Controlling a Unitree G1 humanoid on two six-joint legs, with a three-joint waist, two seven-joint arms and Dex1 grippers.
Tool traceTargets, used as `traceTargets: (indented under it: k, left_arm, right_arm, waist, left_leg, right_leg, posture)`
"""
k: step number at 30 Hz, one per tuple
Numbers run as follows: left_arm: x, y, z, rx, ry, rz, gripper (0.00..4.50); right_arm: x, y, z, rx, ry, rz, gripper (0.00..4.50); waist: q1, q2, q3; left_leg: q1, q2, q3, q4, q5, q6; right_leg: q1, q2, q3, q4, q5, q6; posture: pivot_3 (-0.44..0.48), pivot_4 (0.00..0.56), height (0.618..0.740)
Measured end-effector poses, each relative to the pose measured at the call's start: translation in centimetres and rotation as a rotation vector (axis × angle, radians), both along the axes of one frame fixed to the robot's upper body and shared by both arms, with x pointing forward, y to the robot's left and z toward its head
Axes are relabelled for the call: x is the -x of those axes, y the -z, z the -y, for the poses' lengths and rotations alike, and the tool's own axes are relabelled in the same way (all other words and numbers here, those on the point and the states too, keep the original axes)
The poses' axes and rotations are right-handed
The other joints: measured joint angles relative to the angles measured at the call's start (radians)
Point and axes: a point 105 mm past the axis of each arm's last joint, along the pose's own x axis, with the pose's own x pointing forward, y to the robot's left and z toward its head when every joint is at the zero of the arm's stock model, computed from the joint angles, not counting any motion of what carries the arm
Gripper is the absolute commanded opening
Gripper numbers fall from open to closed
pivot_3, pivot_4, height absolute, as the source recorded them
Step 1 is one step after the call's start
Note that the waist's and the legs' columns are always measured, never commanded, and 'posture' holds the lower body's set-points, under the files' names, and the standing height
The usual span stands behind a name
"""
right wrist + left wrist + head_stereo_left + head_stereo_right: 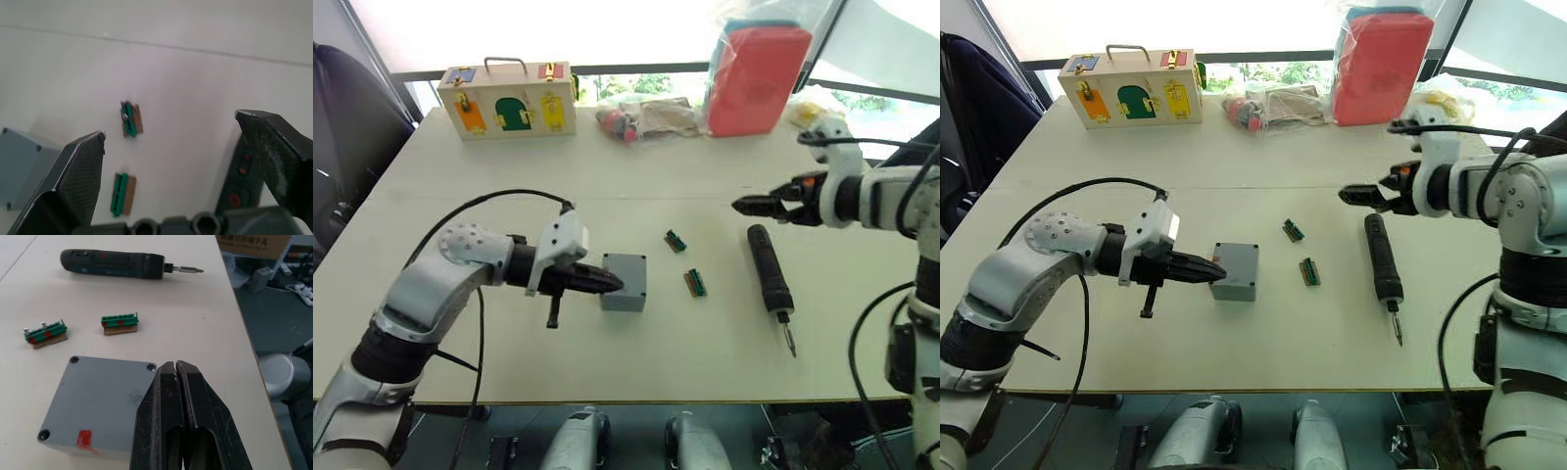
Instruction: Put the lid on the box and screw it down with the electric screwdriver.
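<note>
My left hand (176, 369), fingers pressed together, sits at the lid (105, 396) already on the box (625, 294) mid-table (607, 186). My right hand (171, 147) hangs spread apart above the electric screwdriver (770, 274), which lies flat beside two green connectors (686, 262).

The grey lid (105, 399) sits flush on the box (625, 294). At its 3 o'clock the black electric screwdriver (771, 284) lies flat on the counter (607, 196).
</note>
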Motion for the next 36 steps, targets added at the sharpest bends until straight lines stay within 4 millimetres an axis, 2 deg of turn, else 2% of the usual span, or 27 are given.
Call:
traceTargets:
  k: [4,5,11,20,23,26,32,36]
  left_arm:
    - [-0.2,-0.4,1.3,0.030,0.056,0.049,0.00]
    - [-0.2,-0.4,1.5,0.039,0.061,0.049,0.00]
    - [-0.5,-0.1,2.1,0.045,0.045,0.063,0.00]
    - [-0.2,1.5,1.1,0.039,-0.041,0.002,0.00]
    - [-0.1,1.3,0.8,0.049,-0.070,0.003,0.00]
    - [0.2,1.2,0.9,0.054,-0.079,-0.003,0.00]
    - [0.2,1.2,0.5,0.047,-0.106,-0.011,0.00]
    - [-0.2,1.1,-0.1,0.033,-0.124,-0.010,0.00]
  right_arm:
    - [1.4,2.8,2.9,0.054,0.052,-0.238,4.49]
    - [1.5,3.4,3.0,0.059,0.060,-0.271,4.49]
    - [2.0,6.7,3.5,0.091,0.080,-0.431,4.49]
    - [1.1,9.3,2.4,0.085,0.092,-0.514,4.49]
    - [0.8,10.2,2.2,0.098,0.100,-0.533,4.49]
    - [0.3,10.5,2.3,0.126,0.103,-0.526,3.87]
    - [0.1,10.8,2.6,0.165,0.103,-0.524,1.91]
    - [-0.2,10.9,2.2,0.144,0.110,-0.519,1.80]
  waist:
    - [-0.003,0.000,0.000]
    - [-0.004,0.000,0.000]
    - [-0.023,0.000,0.000]
    - [-0.021,0.000,0.000]
    - [-0.020,0.000,0.000]
    - [-0.022,-0.003,-0.002]
    - [-0.023,-0.005,-0.003]
    - [-0.027,-0.007,-0.004]
  left_leg:
    - [0.001,0.000,0.000,0.002,-0.001,0.002]
    - [0.001,0.000,0.001,0.002,-0.001,0.002]
    - [0.000,0.001,0.001,0.001,-0.001,0.001]
    - [-0.001,0.001,0.000,0.001,-0.001,0.001]
    - [-0.001,0.001,0.000,0.001,-0.001,0.001]
    - [0.001,0.001,0.000,0.002,-0.001,0.001]
    - [0.002,0.001,0.000,0.002,-0.001,0.001]
    - [0.002,0.002,0.000,0.002,-0.001,0.001]
  right_leg:
    - [0.002,0.000,0.000,-0.001,0.000,0.000]
    - [0.002,0.000,0.000,0.000,0.000,0.000]
    - [-0.001,0.001,0.000,0.000,0.000,0.000]
    - [-0.001,0.001,0.000,0.000,0.000,0.000]
    - [0.000,0.001,0.000,0.000,0.000,0.000]
    - [0.002,0.001,0.000,0.000,0.000,0.001]
    - [0.003,0.002,0.000,0.000,0.000,0.001]
    - [0.003,0.003,0.000,0.000,0.000,0.001]
  posture:
    - [0.000,0.150,0.740]
    - [0.000,0.150,0.740]
    - [0.000,0.150,0.740]
    - [0.000,0.150,0.740]
    - [0.000,0.150,0.740]
    - [0.000,0.150,0.740]
    - [0.000,0.150,0.740]
    - [0.000,0.150,0.740]
